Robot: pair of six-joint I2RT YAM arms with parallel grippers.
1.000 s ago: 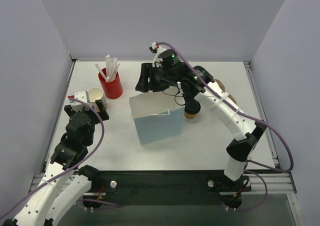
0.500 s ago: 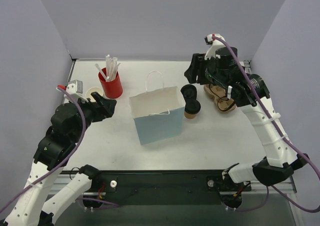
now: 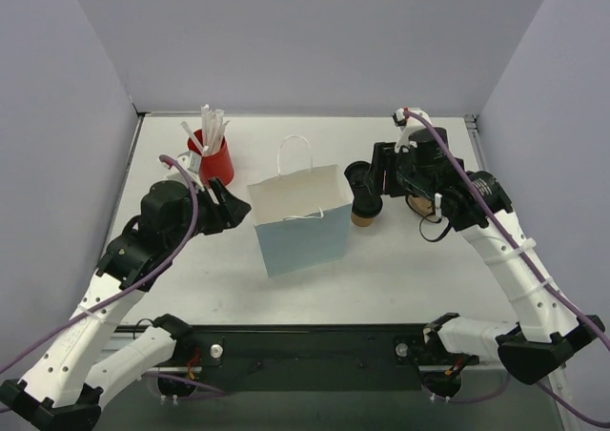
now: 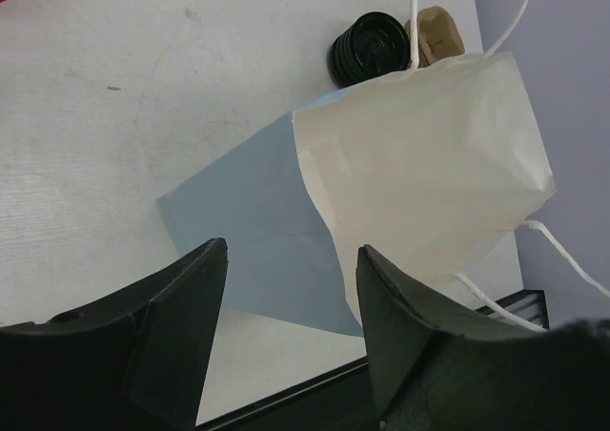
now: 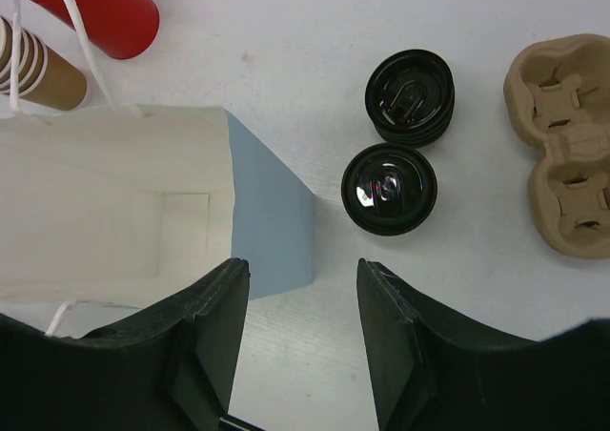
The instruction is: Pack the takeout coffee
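The takeout coffee (image 3: 364, 209), a tan cup under a black lid (image 5: 389, 189), stands right of the open blue paper bag (image 3: 298, 240). The bag is upright, with its cream inside (image 5: 114, 202) and white handle (image 3: 294, 154) showing. My right gripper (image 3: 375, 183) hovers open over the table between bag and coffee, and its fingertips (image 5: 303, 269) hold nothing. My left gripper (image 3: 234, 208) is open just left of the bag. In the left wrist view, the gripper (image 4: 293, 250) points at the bag's blue side (image 4: 253, 226) and is not touching it.
A stack of loose black lids (image 5: 411, 97) sits just behind the coffee. A tan pulp cup carrier (image 5: 567, 154) lies to the right, partly under my right arm. A red cup of straws (image 3: 212, 161) and a paper cup stack (image 5: 43, 73) are at the back left.
My left arm swung from the cup stack toward the bag, its jaws narrowing. My right arm left the bag's far rim, swung right, then settled over the coffee. The bag's handle now stands free.
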